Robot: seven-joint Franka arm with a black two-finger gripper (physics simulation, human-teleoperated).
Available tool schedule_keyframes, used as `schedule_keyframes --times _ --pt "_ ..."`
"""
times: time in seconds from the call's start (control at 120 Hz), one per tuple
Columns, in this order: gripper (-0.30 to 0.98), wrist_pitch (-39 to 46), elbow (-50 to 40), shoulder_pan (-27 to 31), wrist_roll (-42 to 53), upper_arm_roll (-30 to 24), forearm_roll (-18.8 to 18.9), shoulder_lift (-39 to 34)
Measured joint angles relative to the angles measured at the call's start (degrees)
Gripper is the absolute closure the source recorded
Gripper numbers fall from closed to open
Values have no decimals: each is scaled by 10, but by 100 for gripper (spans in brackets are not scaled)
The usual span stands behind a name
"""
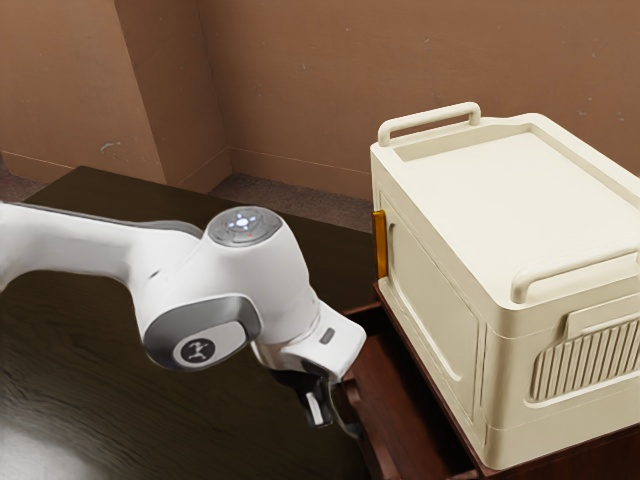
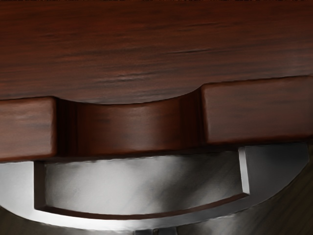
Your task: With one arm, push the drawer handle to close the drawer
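My gripper (image 1: 318, 408) points down beside the outer side of the pulled-out drawer (image 1: 398, 415) in the exterior view, its fingertips held together. The metal handle (image 1: 352, 430) is partly hidden just past the fingertips. The wrist view has the dark red drawer front (image 2: 129, 125) with a scooped notch, and the curved silver handle (image 2: 122, 223) along its outer side. At the handle's outer edge is the tip of my gripper (image 2: 156, 231); whether they touch I cannot tell.
A cream storage box (image 1: 500, 210) with raised rails stands on the dark red cabinet (image 1: 560, 458), above the drawer. An amber strip (image 1: 380, 243) is on the box's side. The dark table (image 1: 150, 400) extends under the arm, with brown walls behind.
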Motion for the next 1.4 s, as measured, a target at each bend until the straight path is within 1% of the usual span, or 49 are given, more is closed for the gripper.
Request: schedule_keyframes --times 0.492,1.175,1.275,1.4 --pt "79 -1 74 -2 -4 -8 1 70" --pt "78 -3 152 -2 -4 -12 9 140" --pt "79 1 162 9 52 -16 14 148" --pt "80 1 165 8 68 -13 13 151"
